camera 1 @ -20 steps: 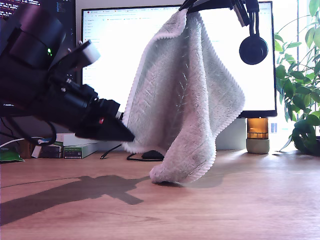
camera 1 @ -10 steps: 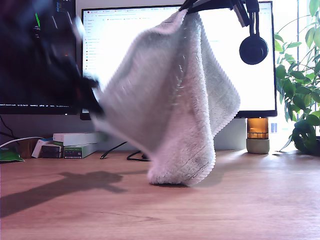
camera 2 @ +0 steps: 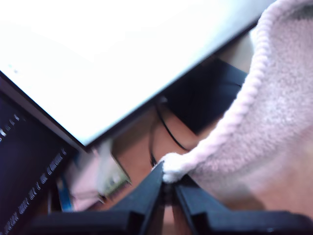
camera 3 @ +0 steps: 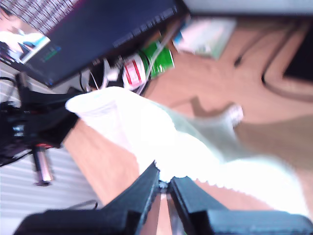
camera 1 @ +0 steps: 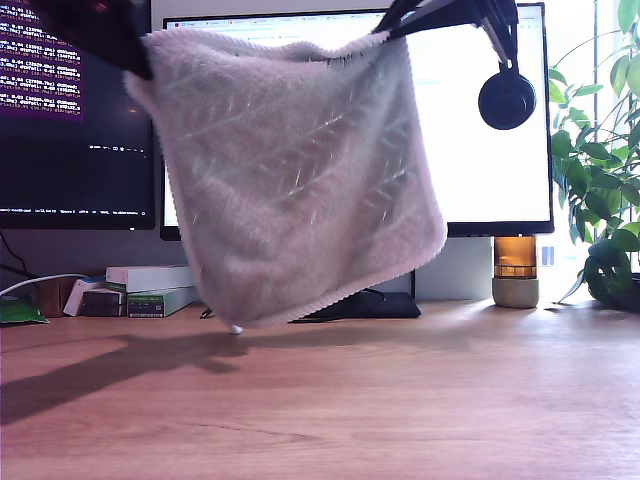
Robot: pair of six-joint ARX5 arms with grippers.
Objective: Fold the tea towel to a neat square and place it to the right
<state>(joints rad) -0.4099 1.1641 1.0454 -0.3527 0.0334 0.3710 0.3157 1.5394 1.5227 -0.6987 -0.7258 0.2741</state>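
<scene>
The tea towel hangs spread in the air in front of the monitors, its lower edge just above the desk. My first gripper is at the exterior view's top left, shut on one upper corner. Its wrist view shows the jaws pinching the corded edge of the tea towel. My second gripper is at the exterior view's top, right of centre, shut on the other upper corner. In its wrist view the gripper nips the towel, blurred.
A bright monitor and a dark monitor stand behind the towel. Headphones hang beside the second arm. Boxes sit at the exterior view's left, an amber jar and a plant at its right.
My first gripper rose from low at the exterior view's left to the top, carrying its corner. The towel lifted off the desk and spread flat between the two grippers.
</scene>
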